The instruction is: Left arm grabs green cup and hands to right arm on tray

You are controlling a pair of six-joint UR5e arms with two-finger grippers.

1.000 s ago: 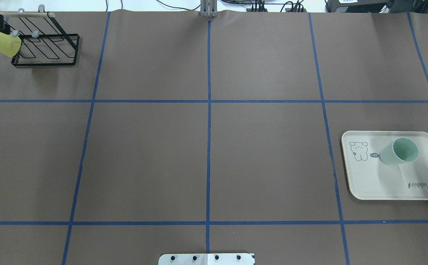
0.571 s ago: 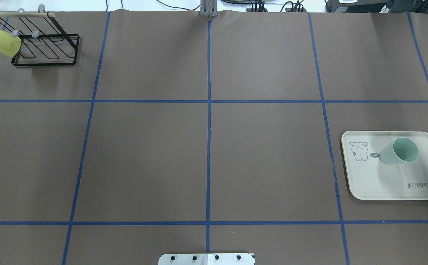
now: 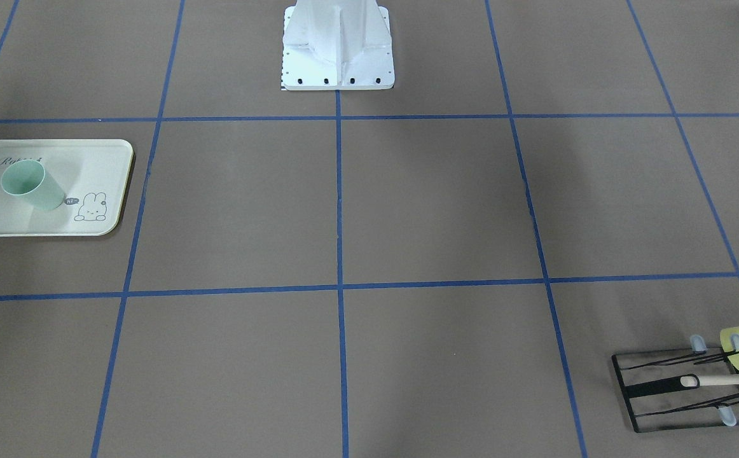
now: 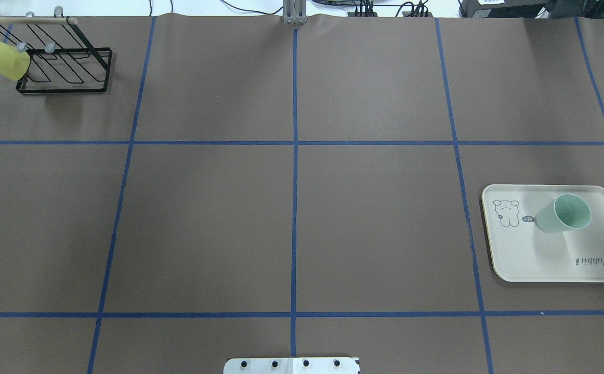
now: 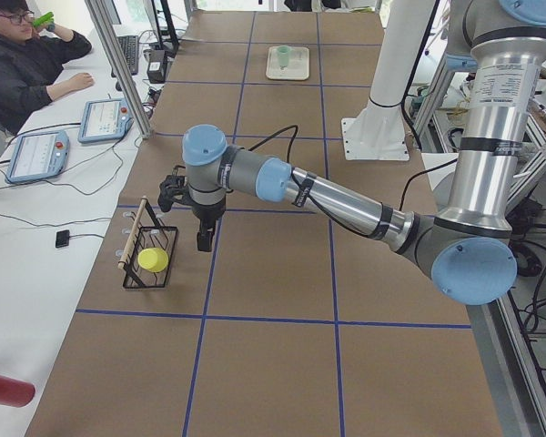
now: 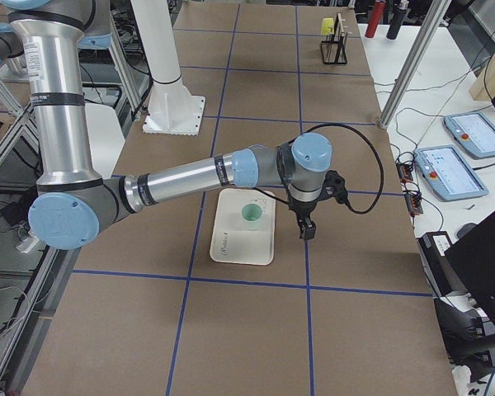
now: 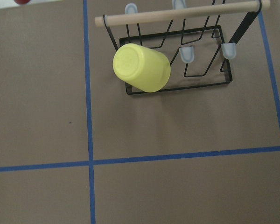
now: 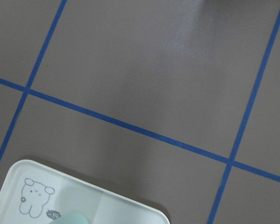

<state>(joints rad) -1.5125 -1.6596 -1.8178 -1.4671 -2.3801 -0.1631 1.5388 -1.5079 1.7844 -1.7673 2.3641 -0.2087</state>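
The small pale mint-green plastic tumbler [image 4: 564, 214] stands upright on the cream rectangular plastic tray [image 4: 541, 262], at the table's 3 o'clock edge in the overhead view, so delivery looks finished. In the side views the left arm's black two-finger gripper [image 5: 204, 239] hangs at 3 o'clock of the black wire rack [image 4: 63, 90], and the right arm's gripper [image 6: 305, 231] at the tray's 3 o'clock, both still moving. I cannot tell whether either pincer is open. The right wrist view crops the tumbler to a sliver.
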